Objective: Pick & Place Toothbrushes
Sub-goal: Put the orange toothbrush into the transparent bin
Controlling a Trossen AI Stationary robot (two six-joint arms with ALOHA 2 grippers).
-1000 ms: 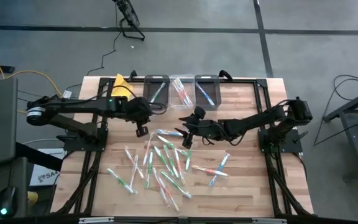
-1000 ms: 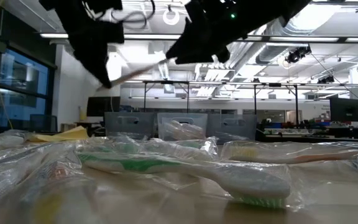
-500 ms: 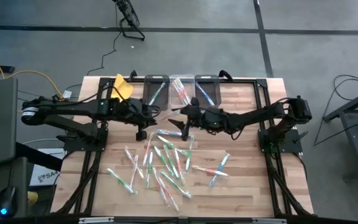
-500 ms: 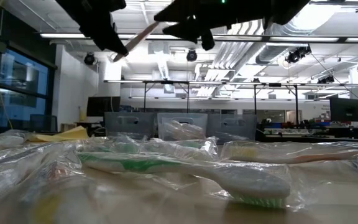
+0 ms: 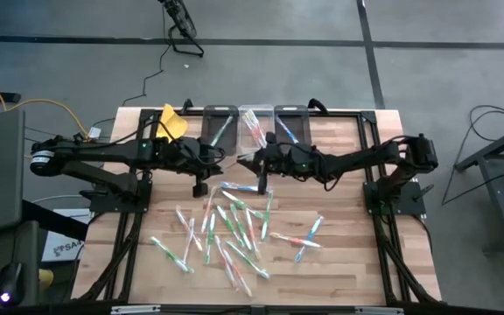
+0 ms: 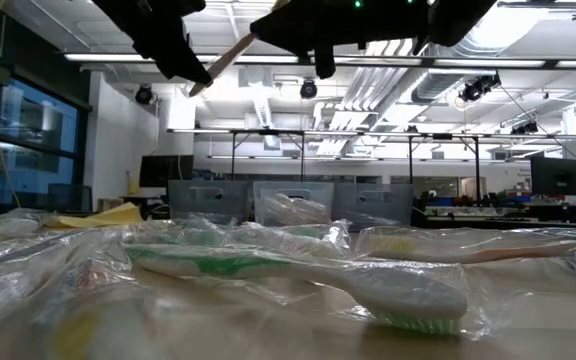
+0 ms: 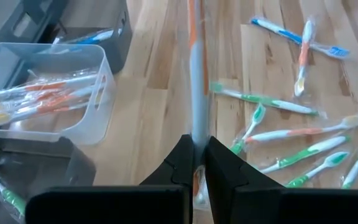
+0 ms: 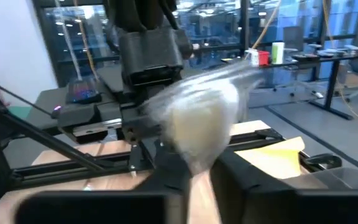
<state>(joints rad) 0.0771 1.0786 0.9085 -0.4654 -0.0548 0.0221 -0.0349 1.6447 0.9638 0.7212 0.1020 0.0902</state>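
Two grippers shared one wrapped toothbrush (image 7: 196, 93), orange-and-white, held up in the air just in front of the bins. The left gripper (image 7: 198, 163) was clamped on one end, fingers pressed tight w/ the handle running straight out between them. The right gripper (image 5: 261, 162) met it near the worktop's middle; its wrist view showed a pale, blurred brush head right at its fingers, so it looked closed on the other end, prob. a handover or a re-grip to turn the brush lengthwise for the bin. That's my read, not certain.

In the low view the same brush showed as a slanted stick (image 6: 223, 62) spanning between both dark grippers, well above the worktop.

Beyond it, the rest of the toothbrushes (image 5: 226, 227) lay scattered over the wooden worktop (image 5: 348, 262), approx. sixteen, green, orange and blue, some crossing each other, all in clear wrappers. Lots left to move, so the job looked early-to-mid.

At the far edge stood three small bins. The clear bin (image 7: 92, 118) in the middle held orange brushes, lying roughly parallel; a dark bin (image 7: 114, 46) beside it held a blue one, and the other dark bin (image 5: 220, 127) a green one. So sorting seemed by colour, and the held orange one likely belonged in the clear bin.

A yellow cloth (image 5: 171, 123) sat near the bins, left side.
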